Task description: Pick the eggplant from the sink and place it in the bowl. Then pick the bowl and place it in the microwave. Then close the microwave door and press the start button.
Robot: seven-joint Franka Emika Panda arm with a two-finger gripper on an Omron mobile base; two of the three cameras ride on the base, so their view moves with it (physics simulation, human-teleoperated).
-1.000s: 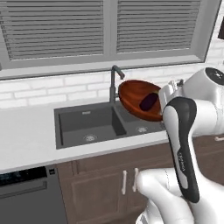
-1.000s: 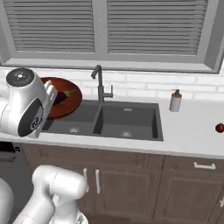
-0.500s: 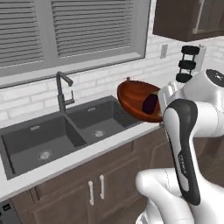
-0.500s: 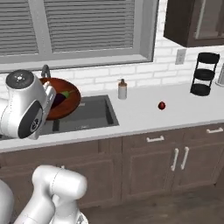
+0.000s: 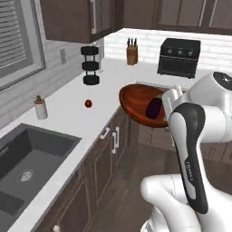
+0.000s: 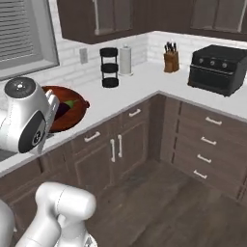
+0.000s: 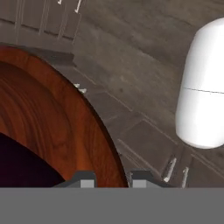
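Above the floor beside the counter [image 5: 68, 118], my gripper [image 7: 113, 178] pinches the rim of the rigid wooden bowl [image 5: 140, 106]; I judge it must stay level, since the glossy eggplant [image 5: 154, 108] inside could roll

base views behind arm sharing bowl [image 5: 138, 102], hand view close on rim

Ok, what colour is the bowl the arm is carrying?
Reddish-brown wood grain; the bowl shows best in the hand view.
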